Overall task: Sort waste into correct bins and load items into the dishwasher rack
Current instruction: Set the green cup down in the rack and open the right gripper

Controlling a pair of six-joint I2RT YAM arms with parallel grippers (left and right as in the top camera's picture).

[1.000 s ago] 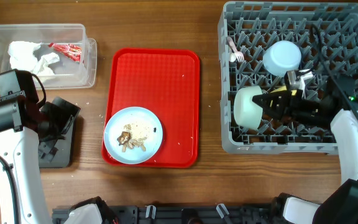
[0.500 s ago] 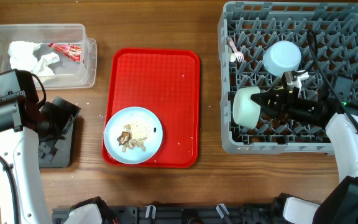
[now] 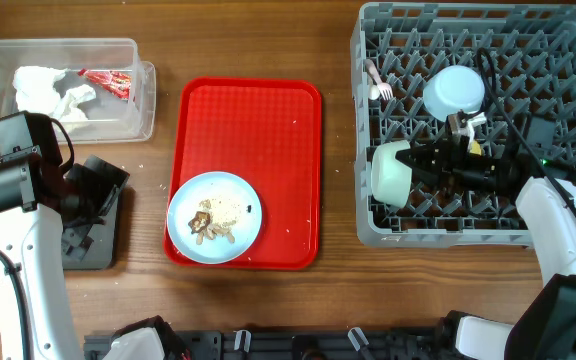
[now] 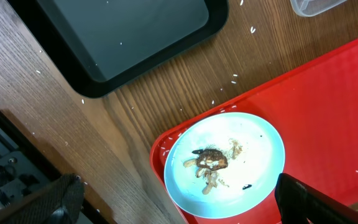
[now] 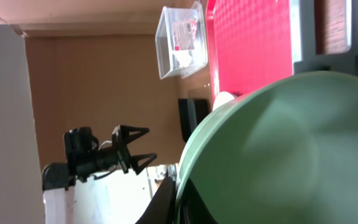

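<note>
My right gripper [image 3: 420,168] is shut on the rim of the pale green bowl [image 3: 392,172], held on edge over the front left of the grey dishwasher rack [image 3: 448,238]. That bowl [image 5: 278,143] fills the right wrist view, its rim pinched between the fingers of the gripper [image 5: 180,200]. A light blue bowl [image 3: 455,90] lies upside down in the rack, beside a white fork [image 3: 376,80]. The light blue plate [image 3: 214,216] with food scraps [image 3: 211,222] sits on the red tray [image 3: 268,130]. My left gripper [image 4: 179,205] is open, hovering to the left of the plate [image 4: 225,165].
The clear tub [image 3: 140,112] at the back left holds white napkins [image 3: 53,92] and a red-and-white wrapper [image 3: 105,82]. The black tray [image 3: 96,242] lies under the left arm, and it [image 4: 123,43] also shows in the left wrist view. Crumbs dot the wood.
The right gripper has shifted the green bowl slightly to the left inside the rack. The left arm has not moved.
</note>
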